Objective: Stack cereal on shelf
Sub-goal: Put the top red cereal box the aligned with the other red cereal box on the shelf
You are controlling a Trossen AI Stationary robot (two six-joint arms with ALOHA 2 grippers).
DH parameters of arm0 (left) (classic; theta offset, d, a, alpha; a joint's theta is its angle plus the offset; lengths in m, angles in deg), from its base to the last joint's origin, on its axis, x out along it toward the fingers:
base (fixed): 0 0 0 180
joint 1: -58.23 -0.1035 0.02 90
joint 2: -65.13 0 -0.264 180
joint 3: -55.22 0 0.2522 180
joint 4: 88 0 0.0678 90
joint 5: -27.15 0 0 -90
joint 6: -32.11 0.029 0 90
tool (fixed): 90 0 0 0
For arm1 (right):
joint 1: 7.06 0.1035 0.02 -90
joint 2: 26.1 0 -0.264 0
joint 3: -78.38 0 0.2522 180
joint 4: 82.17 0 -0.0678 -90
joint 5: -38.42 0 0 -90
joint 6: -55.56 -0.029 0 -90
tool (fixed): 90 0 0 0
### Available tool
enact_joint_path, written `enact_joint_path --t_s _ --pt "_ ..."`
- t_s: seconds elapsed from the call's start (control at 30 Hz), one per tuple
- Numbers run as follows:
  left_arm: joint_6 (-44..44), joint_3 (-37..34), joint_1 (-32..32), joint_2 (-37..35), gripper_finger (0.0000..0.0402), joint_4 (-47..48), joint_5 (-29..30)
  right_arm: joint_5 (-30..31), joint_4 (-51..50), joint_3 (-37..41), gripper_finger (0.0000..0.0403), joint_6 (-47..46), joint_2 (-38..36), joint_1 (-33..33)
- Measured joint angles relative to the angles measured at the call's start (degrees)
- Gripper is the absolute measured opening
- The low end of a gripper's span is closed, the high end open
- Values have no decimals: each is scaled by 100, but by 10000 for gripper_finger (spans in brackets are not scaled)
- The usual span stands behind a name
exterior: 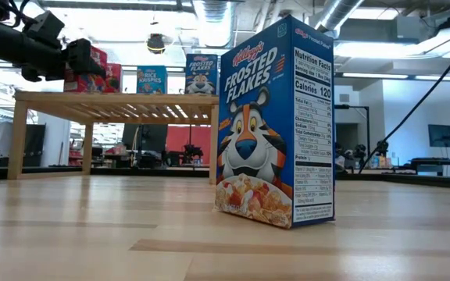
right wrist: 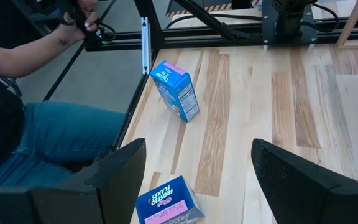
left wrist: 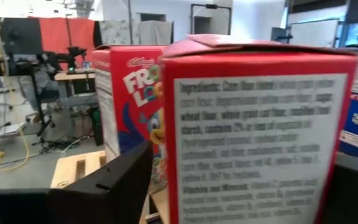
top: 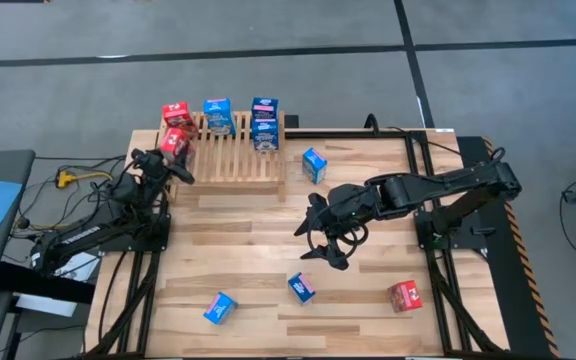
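The left gripper (top: 175, 150) sat at the shelf (top: 230, 160) corner, its fingers spread around a red cereal box (top: 178, 141). The right gripper (top: 320, 235) hovered open-fingered over the tabletop (top: 248, 270).

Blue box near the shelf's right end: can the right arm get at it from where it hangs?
Probably yes. The blue box stands alone on bare table, and the right gripper hangs just in front of it, jaws open, nothing between.

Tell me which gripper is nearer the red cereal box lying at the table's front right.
The right. The right gripper hovers open over the table's middle, apart from the red box. The left gripper is far across at the shelf, around another red box.
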Motion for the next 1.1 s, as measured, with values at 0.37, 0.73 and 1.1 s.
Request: enact_joint_path --t_s 0.37,0.73,1.1 --pt "-169 247 2 2 282 -4 -271 0 -2 0 317 -5 0 0" --pt "-155 721 4 2 284 11 -709 0 -1 0 317 -14 0 0" --pt "77 1651 7 0 284 8 -599 0 -2 0 317 -15 -2 0"
